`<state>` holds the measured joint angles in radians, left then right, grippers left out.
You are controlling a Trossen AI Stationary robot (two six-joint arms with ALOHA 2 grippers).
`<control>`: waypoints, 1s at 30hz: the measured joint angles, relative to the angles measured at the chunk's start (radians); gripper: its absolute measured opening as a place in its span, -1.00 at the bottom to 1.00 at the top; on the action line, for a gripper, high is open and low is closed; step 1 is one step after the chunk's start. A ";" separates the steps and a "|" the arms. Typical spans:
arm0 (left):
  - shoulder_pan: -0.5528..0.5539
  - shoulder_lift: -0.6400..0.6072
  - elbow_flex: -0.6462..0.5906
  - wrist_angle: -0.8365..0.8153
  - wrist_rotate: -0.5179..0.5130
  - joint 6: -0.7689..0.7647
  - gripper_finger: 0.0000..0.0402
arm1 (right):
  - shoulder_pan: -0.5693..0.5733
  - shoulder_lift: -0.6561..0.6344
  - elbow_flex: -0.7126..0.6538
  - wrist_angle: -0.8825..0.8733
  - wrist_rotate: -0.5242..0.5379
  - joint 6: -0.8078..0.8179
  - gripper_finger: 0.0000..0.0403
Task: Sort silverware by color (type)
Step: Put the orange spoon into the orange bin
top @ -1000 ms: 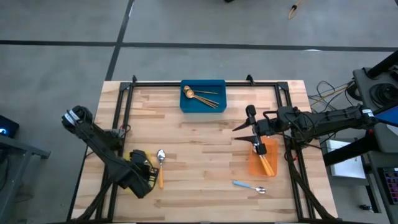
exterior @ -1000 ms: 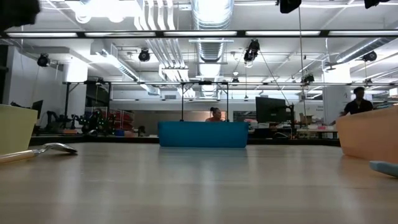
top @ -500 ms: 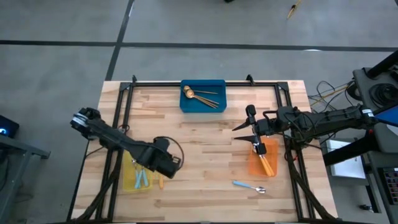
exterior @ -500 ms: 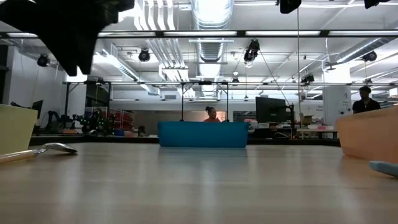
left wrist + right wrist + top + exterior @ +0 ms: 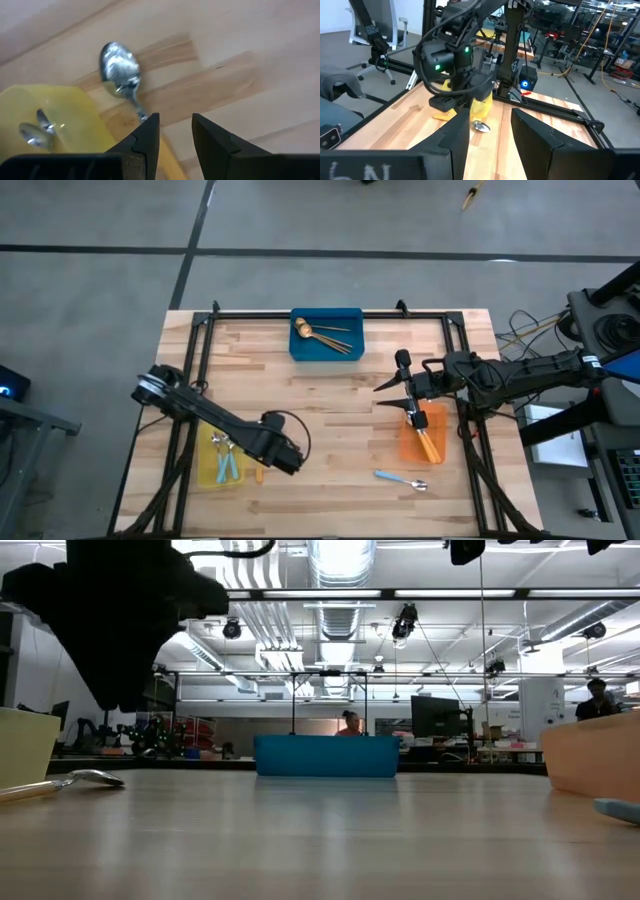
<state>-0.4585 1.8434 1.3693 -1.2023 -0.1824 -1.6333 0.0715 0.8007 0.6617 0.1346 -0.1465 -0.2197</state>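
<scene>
One orange-handled spoon (image 5: 120,75) lies on the surface just ahead of my left end effector (image 5: 175,131), its bowl beside the yellow bin (image 5: 55,120). My left fingers stand slightly spread, gripping nothing. My right end effector (image 5: 490,131) hovers spread and empty above the orange bin (image 5: 421,442).

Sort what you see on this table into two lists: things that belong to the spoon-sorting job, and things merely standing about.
Belongs to the job:
- gold spoons in the blue bin
- orange-handled spoons in the orange bin
- blue-handled spoons in the yellow bin
- loose orange-handled spoon by the yellow bin
- loose blue-handled spoon

Standing about:
- black frame rails
- office chair
</scene>
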 joint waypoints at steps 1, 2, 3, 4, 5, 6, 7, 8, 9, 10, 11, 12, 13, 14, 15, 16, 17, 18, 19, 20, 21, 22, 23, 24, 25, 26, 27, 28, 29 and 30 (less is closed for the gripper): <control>0.001 0.004 -0.007 -0.002 0.009 -0.001 -0.52 | 0.000 0.000 0.000 -0.001 0.000 0.000 -0.32; 0.001 0.007 -0.013 -0.002 0.010 -0.006 -0.52 | 0.000 0.000 0.000 -0.001 0.000 0.000 -0.32; 0.001 0.009 -0.019 -0.001 0.010 -0.010 -0.52 | 0.000 0.000 0.000 -0.001 0.000 0.000 -0.32; 0.000 0.009 -0.025 0.002 0.010 -0.013 -0.51 | 0.000 0.000 0.000 -0.001 0.000 0.000 -0.32; 0.000 0.009 -0.032 0.003 0.010 -0.014 -0.50 | 0.000 0.000 0.000 -0.001 0.000 -0.001 -0.32; 0.000 0.009 -0.041 0.005 0.009 -0.015 -0.49 | 0.000 0.000 0.000 -0.001 0.000 -0.001 -0.32; 0.000 0.009 -0.050 0.011 0.010 -0.015 -0.47 | 0.000 0.000 0.000 -0.001 0.000 -0.001 -0.32; 0.000 0.009 -0.060 0.021 0.010 -0.016 -0.45 | 0.000 0.000 0.000 -0.001 0.000 -0.001 -0.32; 0.000 0.009 -0.070 0.026 0.010 -0.018 -0.42 | 0.000 0.000 0.000 -0.001 0.000 -0.001 -0.32; 0.000 0.009 -0.081 0.025 0.010 -0.024 -0.39 | 0.000 0.000 0.000 -0.001 0.000 -0.001 -0.32; -0.001 0.009 -0.091 0.026 0.013 -0.026 -0.36 | 0.000 0.000 0.000 -0.001 0.000 -0.001 -0.32; -0.001 0.009 -0.099 0.031 0.018 -0.027 -0.33 | 0.000 0.000 0.000 -0.001 0.000 -0.001 -0.32; -0.001 0.009 -0.106 0.035 0.021 -0.028 -0.29 | 0.000 0.000 0.000 -0.001 0.000 -0.001 -0.32; -0.001 0.009 -0.113 0.039 0.026 -0.028 -0.26 | 0.000 0.000 0.000 -0.001 0.000 -0.001 -0.32; -0.001 0.009 -0.121 0.042 0.030 -0.029 -0.23 | 0.000 0.000 0.000 -0.001 0.000 -0.001 -0.32; -0.001 0.009 -0.130 0.053 0.036 -0.029 -0.21 | 0.000 0.000 0.000 -0.001 0.000 -0.001 -0.32; -0.001 0.009 -0.140 0.070 0.042 -0.029 -0.20 | 0.000 0.000 0.000 -0.001 0.000 -0.001 -0.32; -0.001 0.009 -0.149 0.086 0.044 -0.028 -0.19 | 0.000 0.000 0.000 0.000 0.000 -0.001 -0.32; -0.001 0.009 -0.155 0.094 0.045 -0.029 -0.18 | 0.000 0.000 0.000 0.000 0.000 -0.001 -0.32; -0.001 0.009 -0.161 0.096 0.047 -0.029 -0.18 | 0.000 0.000 0.000 0.000 0.000 -0.004 -0.32; -0.001 0.009 -0.166 0.098 0.047 -0.029 -0.18 | 0.000 0.000 0.000 0.000 0.000 -0.006 -0.32; -0.001 0.009 -0.170 0.099 0.047 -0.029 -0.18 | 0.000 0.000 0.000 0.000 0.000 -0.007 -0.32; -0.001 0.009 -0.173 0.103 0.047 -0.029 -0.19 | 0.000 0.000 0.000 0.000 0.000 -0.007 -0.32; -0.001 0.009 -0.177 0.106 0.047 -0.029 -0.19 | 0.000 0.000 0.000 0.000 0.000 -0.007 -0.32; -0.001 0.009 -0.183 0.108 0.047 -0.029 -0.19 | 0.000 0.000 0.000 0.000 0.000 -0.007 -0.32; -0.001 0.009 -0.188 0.114 0.047 -0.029 -0.19 | 0.000 -0.001 0.000 0.000 0.000 -0.007 -0.32; -0.001 0.009 -0.192 0.123 0.048 -0.029 -0.19 | 0.000 -0.001 0.000 0.000 0.000 -0.007 -0.32; -0.001 0.009 -0.197 0.134 0.051 -0.029 -0.19 | 0.000 -0.001 0.000 0.000 0.000 -0.007 -0.32; -0.001 0.009 -0.203 0.141 0.055 -0.029 -0.19 | 0.000 -0.001 0.000 0.001 0.000 -0.007 -0.32; -0.001 0.009 -0.209 0.146 0.057 -0.029 -0.19 | 0.000 -0.001 0.000 0.000 0.000 -0.007 -0.32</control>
<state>-0.4591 1.8526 1.1607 -1.0566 -0.1258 -1.6623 0.0717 0.8001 0.6617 0.1351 -0.1463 -0.2272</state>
